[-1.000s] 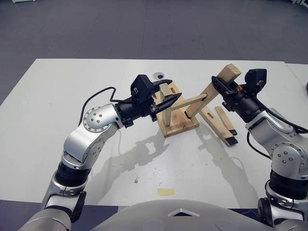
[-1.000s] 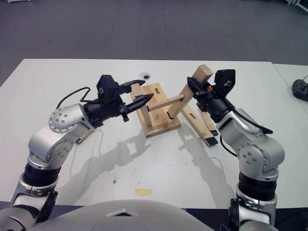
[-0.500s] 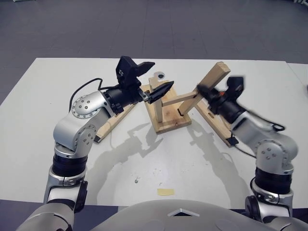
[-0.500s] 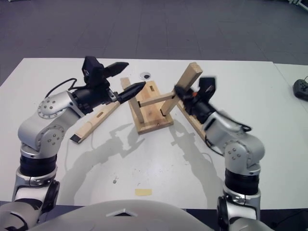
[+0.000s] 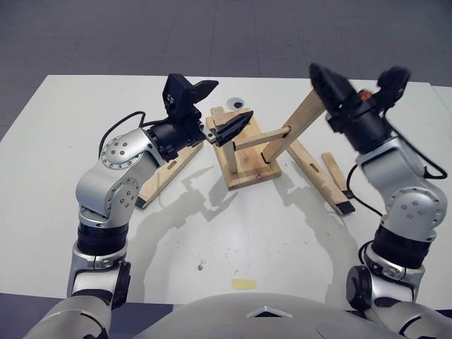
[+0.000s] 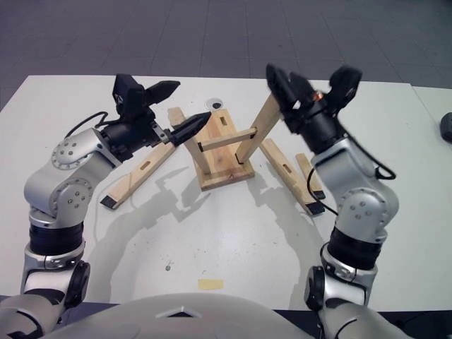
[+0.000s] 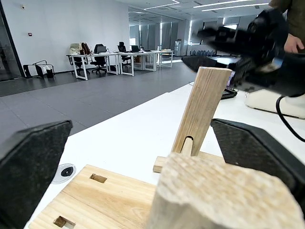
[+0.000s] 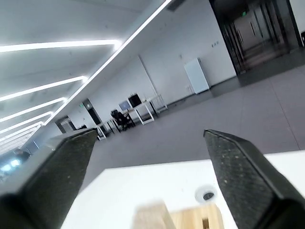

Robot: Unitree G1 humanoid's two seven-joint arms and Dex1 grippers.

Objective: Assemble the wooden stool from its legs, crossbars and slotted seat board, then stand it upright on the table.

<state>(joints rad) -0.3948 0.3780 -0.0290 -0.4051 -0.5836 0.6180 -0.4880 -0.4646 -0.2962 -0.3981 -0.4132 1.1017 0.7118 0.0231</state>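
Note:
The slotted seat board (image 5: pixel 248 157) lies flat on the white table (image 5: pixel 63 134). Two legs stand in it, joined by a crossbar (image 5: pixel 260 138). The short upright leg (image 5: pixel 224 145) has its top (image 7: pixel 224 200) between the fingers of my open left gripper (image 5: pixel 223 107), without visible contact. The other leg (image 5: pixel 298 121) leans to the right. My right gripper (image 5: pixel 360 83) is open and raised just above that leg's top (image 8: pixel 150 214), apart from it.
One loose leg (image 5: pixel 167 171) lies on the table left of the board, under my left arm. Two more loose pieces (image 5: pixel 319 176) lie to the right. A round grommet hole (image 5: pixel 239 104) sits behind the board. A yellow scrap (image 5: pixel 244 284) is near the front edge.
My right gripper has let go of the leaning leg, opened wide and risen above it. The half-built stool shifted left earlier. My left gripper stays open around the upright leg's top.

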